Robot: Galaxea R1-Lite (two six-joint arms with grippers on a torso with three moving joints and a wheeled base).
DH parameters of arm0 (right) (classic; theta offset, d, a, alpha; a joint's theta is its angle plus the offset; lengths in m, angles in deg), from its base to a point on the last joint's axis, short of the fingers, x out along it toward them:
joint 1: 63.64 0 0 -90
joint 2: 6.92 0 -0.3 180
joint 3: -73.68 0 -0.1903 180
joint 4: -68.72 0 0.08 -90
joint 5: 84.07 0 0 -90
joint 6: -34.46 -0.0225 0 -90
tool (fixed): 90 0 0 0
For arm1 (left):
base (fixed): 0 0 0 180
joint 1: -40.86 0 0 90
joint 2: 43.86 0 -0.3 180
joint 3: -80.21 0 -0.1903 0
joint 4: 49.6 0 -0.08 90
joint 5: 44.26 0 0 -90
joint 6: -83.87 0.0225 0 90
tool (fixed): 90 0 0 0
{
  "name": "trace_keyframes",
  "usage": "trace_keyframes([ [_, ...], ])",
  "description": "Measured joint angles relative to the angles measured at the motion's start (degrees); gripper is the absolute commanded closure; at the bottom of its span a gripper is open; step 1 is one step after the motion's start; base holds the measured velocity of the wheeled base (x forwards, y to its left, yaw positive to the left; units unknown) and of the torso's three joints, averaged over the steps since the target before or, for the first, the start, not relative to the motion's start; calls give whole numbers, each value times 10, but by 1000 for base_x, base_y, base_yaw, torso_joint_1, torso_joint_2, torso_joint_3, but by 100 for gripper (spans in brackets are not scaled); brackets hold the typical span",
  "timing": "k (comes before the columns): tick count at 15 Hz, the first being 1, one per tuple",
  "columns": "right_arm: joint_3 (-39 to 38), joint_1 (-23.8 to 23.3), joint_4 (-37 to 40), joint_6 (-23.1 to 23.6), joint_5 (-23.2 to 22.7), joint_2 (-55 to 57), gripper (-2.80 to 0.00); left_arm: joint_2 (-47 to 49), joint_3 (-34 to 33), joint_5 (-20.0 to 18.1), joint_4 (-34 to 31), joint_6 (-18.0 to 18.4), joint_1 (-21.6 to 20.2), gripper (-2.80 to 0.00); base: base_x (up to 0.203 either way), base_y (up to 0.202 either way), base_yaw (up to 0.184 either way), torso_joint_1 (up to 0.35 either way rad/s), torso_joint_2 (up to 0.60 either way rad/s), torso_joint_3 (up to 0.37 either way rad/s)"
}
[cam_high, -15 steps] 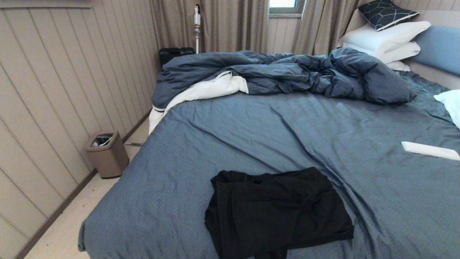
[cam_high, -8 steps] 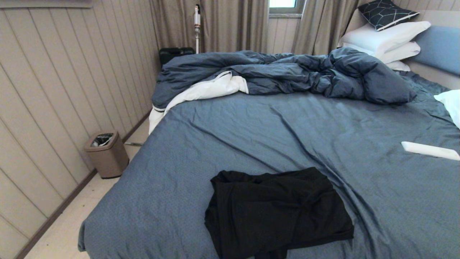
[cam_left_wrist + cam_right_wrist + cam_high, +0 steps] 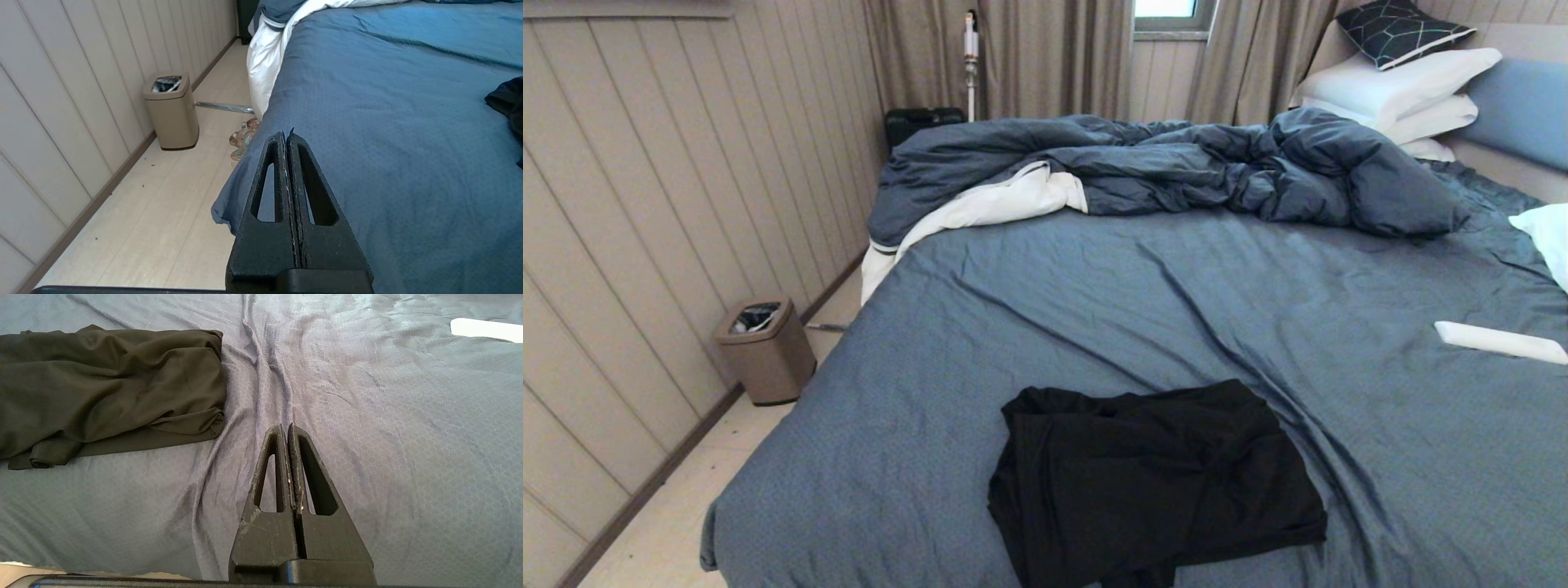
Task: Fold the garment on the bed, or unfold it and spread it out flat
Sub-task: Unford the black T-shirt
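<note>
The thin black cloth garment lies loosely folded near the front edge of the wide bed with the slate-blue sheet. It looks soft, light and floppy; pinch an outer edge. The left gripper and the right gripper have fingers pressed together, holding nothing.

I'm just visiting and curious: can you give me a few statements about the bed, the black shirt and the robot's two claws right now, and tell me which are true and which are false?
1. The garment lies loosely folded on the bed. True.
2. The left gripper grips the garment. False: it is shut on nothing, near the bed's corner.
3. The right gripper is shut. True; it is apart from the garment.
4. The duvet is spread flat. False: it is rumpled at the far side.
5. The bin stands on the bed. False: it is on the floor by the wall.
</note>
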Motion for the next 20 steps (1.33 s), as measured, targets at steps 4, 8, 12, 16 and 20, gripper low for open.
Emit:
trace_keyframes([
  [4, 0, 0, 0, 0, 0, 0, 0, 0, 0, 0, 0, 0, 0, 0, 0, 0, 0, 0, 0, 0],
  [8, 0, 0, 0, 0, 0, 0, 0, 0, 0, 0, 0, 0, 0, 0, 0, 0, 0, 0, 0, 0],
  [12, 0, 0, 5, 7, 2, 0, 0, 0, 0, 0, 0, 0, 0, 0, 0, 0, 0, 0, 0, 0],
  [16, 1, 1, 73, 37, -2, 0, 0, 0, 0, 0, 0, 0, 0, 0, 0, 0, 0, 0, 0, 0],
  [20, 49, 5, 93, 39, -3, 58, 0, 0, 0, 0, 0, 0, 0, 0, 0, 0, 0, 0, 0, 0],
])
